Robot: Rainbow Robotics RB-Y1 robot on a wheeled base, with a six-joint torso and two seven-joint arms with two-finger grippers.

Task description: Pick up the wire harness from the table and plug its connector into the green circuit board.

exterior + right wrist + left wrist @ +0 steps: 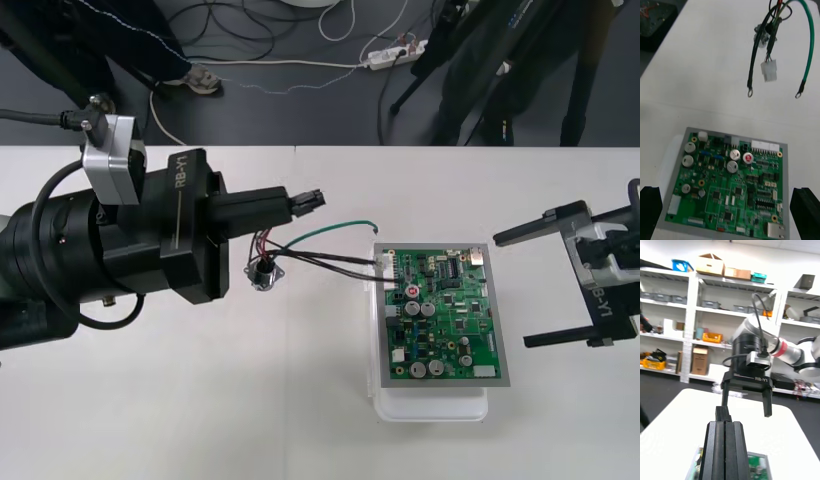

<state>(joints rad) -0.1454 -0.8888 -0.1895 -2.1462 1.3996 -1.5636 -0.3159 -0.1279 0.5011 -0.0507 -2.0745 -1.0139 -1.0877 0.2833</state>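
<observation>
The green circuit board (445, 315) sits on its white base (430, 405), right of the table's middle. My left gripper (308, 200) hangs high over the table to the left of the board and is shut on the wire harness (300, 250). A small black plug (306, 199) pokes from its fingertips. The round metal socket (265, 272) dangles below, and black and green wires trail toward the board's left edge. In the right wrist view the wires (769, 56) hang beyond the board (730, 183). My right gripper (525, 285) stands open to the right of the board.
Bare table spreads in front of the board and to its left. Beyond the far edge, the dark floor holds cables and a power strip (395, 55). In the left wrist view the right gripper (747, 401) faces my shut fingers (723, 435).
</observation>
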